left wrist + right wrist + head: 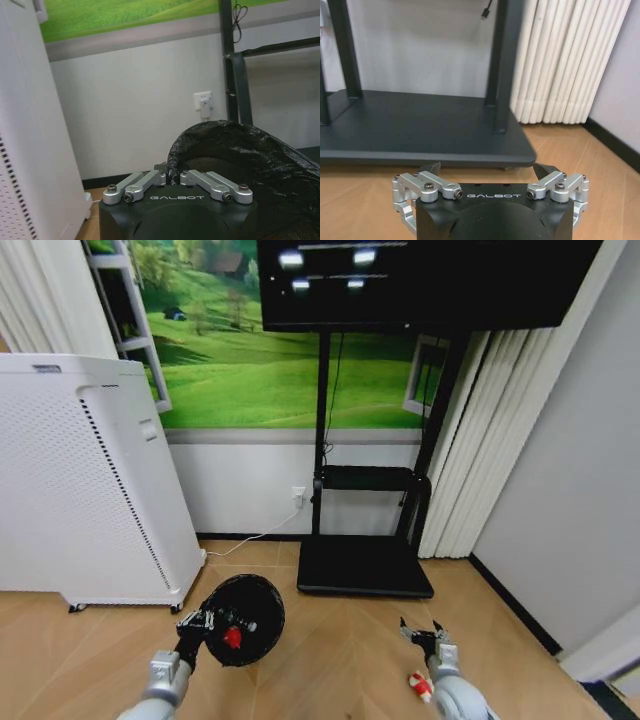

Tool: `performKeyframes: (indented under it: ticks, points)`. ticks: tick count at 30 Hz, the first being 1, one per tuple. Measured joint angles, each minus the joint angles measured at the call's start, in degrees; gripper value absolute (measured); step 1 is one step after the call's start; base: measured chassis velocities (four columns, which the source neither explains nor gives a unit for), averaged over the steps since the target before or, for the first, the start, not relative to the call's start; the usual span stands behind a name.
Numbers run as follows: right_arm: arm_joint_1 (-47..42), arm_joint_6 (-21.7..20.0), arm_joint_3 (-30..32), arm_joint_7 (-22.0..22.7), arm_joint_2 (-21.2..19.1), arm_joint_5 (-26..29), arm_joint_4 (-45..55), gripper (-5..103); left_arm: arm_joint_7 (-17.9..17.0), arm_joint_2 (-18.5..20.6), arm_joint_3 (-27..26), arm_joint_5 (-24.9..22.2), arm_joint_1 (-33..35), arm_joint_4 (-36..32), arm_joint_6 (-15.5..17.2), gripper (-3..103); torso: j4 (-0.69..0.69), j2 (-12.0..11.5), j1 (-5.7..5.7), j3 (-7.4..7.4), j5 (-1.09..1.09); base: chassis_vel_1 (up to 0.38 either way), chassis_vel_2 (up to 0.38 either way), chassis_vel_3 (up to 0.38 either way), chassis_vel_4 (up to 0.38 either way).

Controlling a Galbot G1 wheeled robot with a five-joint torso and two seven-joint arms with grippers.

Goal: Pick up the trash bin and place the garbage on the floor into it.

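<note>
Trash bin [243, 618], round black mesh, held tilted at left, a red piece [232, 637] inside.
Left gripper [172, 176] pinches its crinkled liner rim; right gripper [424, 631] spreads wide just past a red-and-white crushed piece [421, 685] on the wood floor [340, 650].

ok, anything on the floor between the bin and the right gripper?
Head view: bare wood floor between the trash bin, held by the left gripper, and the open right gripper. A red-and-white litter piece lies nearer, beside the right arm.

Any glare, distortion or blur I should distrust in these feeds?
Head view: ceiling lights glare on the dark wall screen, and straight edges bow with wide-angle distortion. Left wrist view: the round black mesh trash bin has soft liner sheen. Right wrist view: even light.
</note>
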Motion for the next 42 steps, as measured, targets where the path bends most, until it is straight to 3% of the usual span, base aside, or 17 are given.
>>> performKeyframes:
  ticks: [8,11,18,35,42]
  points:
    - [1.39,-2.12,-4.29,-2.11,-3.34,-2.0,-3.32,100,-0.01,0.06,1.13,0.52,-0.13,1.28,0.15,6,-0.03,0.0,0.0,0.0,0.01,-0.142,-0.149,0.126,0.125]
    - [3.32,-5.31,-9.18,-3.05,-7.48,-2.15,-8.06,100,-0.07,0.53,1.86,1.03,-0.32,3.3,0.26,6,0.01,0.0,0.0,0.0,-0.02,0.051,0.083,-0.055,-0.048]
    - [2.92,-6.43,-13.97,-4.5,-11.66,-0.91,-10.56,100,-0.15,1.53,2.47,0.66,-1.56,5.27,0.32,6,-0.03,0.0,0.0,0.0,0.0,0.036,0.036,-0.029,-0.025]
    - [2.42,-4.44,-22.82,-7.04,-13.63,-0.6,-11.65,100,-0.07,1.83,3.64,-0.14,-3.71,7.21,0.38,6,-0.01,0.0,-0.01,0.0,0.0,0.0,0.0,0.0,0.0]
    - [1.71,-4.14,-23.32,-6.95,-14.1,-0.57,-9.91,100,-0.03,1.47,3.53,0.11,-3.46,7.28,0.38,6,-0.02,0.0,-0.01,0.0,-0.01,0.0,0.0,0.0,0.0]
